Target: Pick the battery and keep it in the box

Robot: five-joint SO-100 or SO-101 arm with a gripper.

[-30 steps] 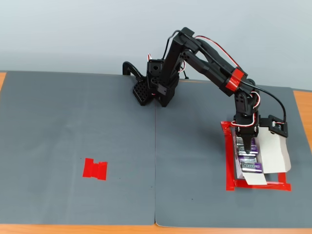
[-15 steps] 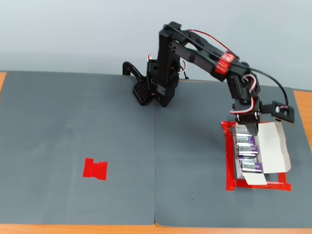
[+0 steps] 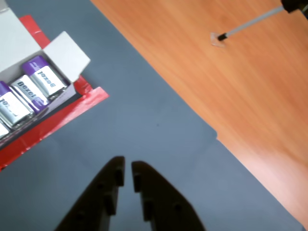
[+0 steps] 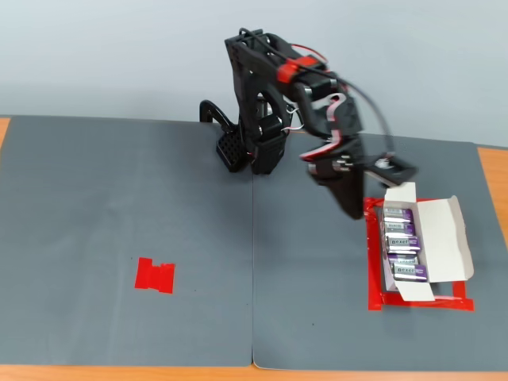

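The white box (image 4: pixel 444 242) lies open on the right of the grey mat, lid flap folded out, on a red tape frame. Several purple and silver batteries (image 4: pixel 403 242) lie in a row inside it. In the wrist view the box (image 3: pixel 67 50) is at the upper left with batteries (image 3: pixel 44 77) in it. My gripper (image 3: pixel 128 166) has its black fingers nearly together with nothing between them, over bare mat. In the fixed view the gripper (image 4: pixel 353 213) hangs just left of the box's far end. No battery shows outside the box.
A red tape patch (image 4: pixel 155 275) lies on the left half of the mat. The orange table top (image 3: pixel 231 86) runs past the mat's edge, with a thin grey rod resting on it. The arm's base (image 4: pixel 254 151) stands at the mat's far edge.
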